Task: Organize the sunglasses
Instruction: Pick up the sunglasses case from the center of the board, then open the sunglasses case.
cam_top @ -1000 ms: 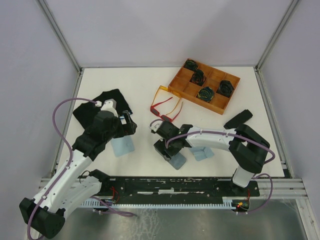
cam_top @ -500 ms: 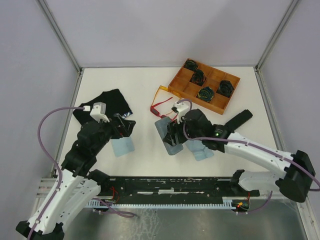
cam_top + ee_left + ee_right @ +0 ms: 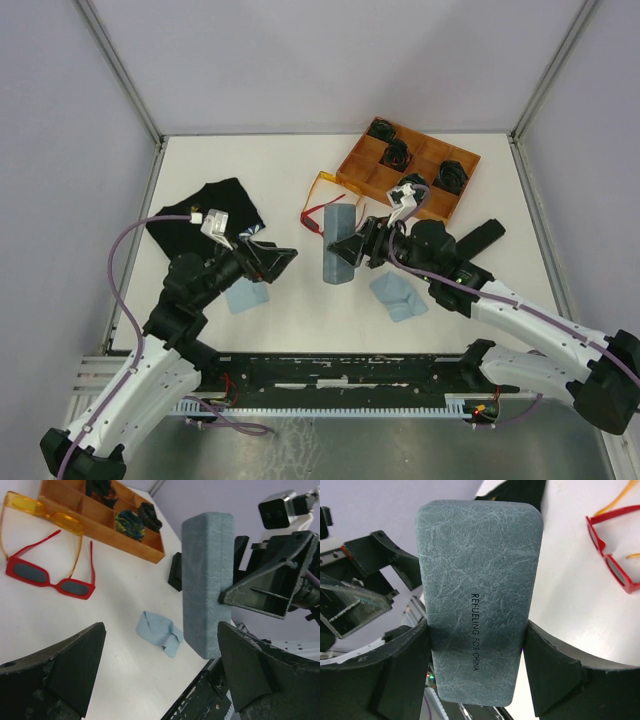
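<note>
The red sunglasses (image 3: 50, 577) lie unfolded on the table, with the translucent orange-yellow pair (image 3: 40, 510) just behind them against the wooden tray. In the top view the red pair (image 3: 313, 214) is partly hidden by a grey-blue case (image 3: 337, 255). My right gripper (image 3: 352, 245) is shut on that case (image 3: 477, 605) and holds it in the air, edge-on, in front of the sunglasses. My left gripper (image 3: 277, 261) is open and empty, facing the case (image 3: 207, 585) from the left with a gap between them.
The wooden tray (image 3: 352, 172) with dark rolled items stands at the back right. A black case (image 3: 476, 238) lies to the right. Light blue cloths lie at front left (image 3: 247, 294) and under my right arm (image 3: 398, 296). A black cloth (image 3: 205, 208) lies far left.
My right gripper has lifted the grey-blue case off the table and carried it back toward the sunglasses. My left gripper has swung right toward the case.
</note>
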{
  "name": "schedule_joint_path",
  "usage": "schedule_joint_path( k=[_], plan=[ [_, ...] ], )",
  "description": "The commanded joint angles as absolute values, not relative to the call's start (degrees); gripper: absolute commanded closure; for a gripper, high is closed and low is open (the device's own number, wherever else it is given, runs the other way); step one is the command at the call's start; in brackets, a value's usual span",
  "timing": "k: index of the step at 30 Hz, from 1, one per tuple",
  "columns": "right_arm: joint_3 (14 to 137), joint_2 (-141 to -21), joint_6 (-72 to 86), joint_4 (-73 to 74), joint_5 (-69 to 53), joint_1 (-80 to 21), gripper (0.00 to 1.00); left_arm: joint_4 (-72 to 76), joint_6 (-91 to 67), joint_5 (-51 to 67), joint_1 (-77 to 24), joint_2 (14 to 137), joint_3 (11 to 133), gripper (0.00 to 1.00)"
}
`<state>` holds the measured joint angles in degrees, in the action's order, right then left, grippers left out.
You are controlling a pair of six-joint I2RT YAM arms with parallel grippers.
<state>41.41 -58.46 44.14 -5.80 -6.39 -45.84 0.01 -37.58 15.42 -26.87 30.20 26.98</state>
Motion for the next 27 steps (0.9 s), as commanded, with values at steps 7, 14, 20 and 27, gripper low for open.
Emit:
schedule_joint_path(
  k=[7, 14, 20, 27],
  plan=[
    [42.99, -62.06, 50.33, -25.94, -14.92, -45.70, 1.00, 12.00, -41.28, 20.70, -30.92, 32.62, 27.29, 0.01],
    [44.34, -63.52, 50.93, -25.94, -15.95, -45.70, 1.00, 13.79, -40.48, 20.51, -33.33, 35.40, 27.62, 0.02],
    [45.04, -64.54, 51.56, -26.46, -17.16, -45.70, 1.00, 14.56, -40.17, 19.25, -34.52, 36.87, 27.02, 0.03],
    [44.92, -64.31, 51.77, -26.85, -18.25, -45.70, 1.00, 14.01, -39.35, 17.24, -34.72, 36.83, 25.91, 0.06]
  ],
)
